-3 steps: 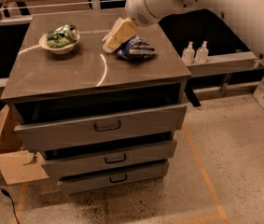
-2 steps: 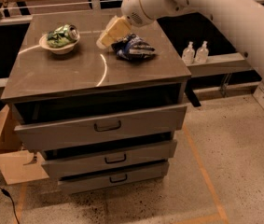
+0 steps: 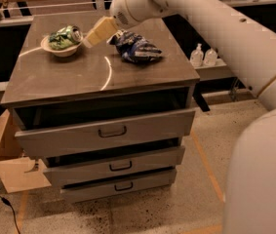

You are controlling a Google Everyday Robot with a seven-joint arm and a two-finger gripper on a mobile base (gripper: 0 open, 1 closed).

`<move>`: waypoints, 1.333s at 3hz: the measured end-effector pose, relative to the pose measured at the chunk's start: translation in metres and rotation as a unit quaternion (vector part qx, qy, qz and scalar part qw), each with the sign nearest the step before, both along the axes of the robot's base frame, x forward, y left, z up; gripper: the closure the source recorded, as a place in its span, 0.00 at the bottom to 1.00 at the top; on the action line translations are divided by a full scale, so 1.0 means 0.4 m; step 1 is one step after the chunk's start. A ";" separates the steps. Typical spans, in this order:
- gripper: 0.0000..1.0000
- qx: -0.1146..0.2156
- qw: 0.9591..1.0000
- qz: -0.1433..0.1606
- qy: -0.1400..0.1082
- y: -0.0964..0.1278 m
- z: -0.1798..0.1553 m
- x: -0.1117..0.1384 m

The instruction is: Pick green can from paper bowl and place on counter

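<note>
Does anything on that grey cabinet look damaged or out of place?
The green can is dented and lies on its side in the paper bowl. The top drawer sits partly open. The gripper is just beside the bowl, near the can's silver end.

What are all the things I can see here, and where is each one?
green can: one, green with a silver end, lying in the paper bowl.
paper bowl: one, off-white, back left of the counter.
snack bag: one, blue and white, back middle of the counter.
counter: one, dark grey-brown, top of the cabinet.
drawers: three, grey with black handles, under the counter.
small bottles: two, pale, on a ledge right of the cabinet.
cardboard box: one, tan, on the floor at left.
arm: one, white, coming from the right.
gripper: one, beige, close beside the can's right end.
</note>
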State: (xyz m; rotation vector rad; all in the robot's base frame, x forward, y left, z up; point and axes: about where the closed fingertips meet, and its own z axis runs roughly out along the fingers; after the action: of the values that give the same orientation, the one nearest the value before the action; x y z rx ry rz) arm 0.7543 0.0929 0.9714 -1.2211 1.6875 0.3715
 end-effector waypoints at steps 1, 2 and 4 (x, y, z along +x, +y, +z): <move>0.00 0.011 1.000 -0.009 0.024 0.100 -0.037 0.061; 0.00 0.033 0.999 -0.012 0.040 0.187 -0.067 0.107; 0.00 0.088 0.995 -0.011 0.056 0.284 -0.120 0.169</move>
State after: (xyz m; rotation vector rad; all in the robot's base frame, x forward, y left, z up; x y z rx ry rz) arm 0.8218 0.2064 0.9236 -1.0679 1.7233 0.5713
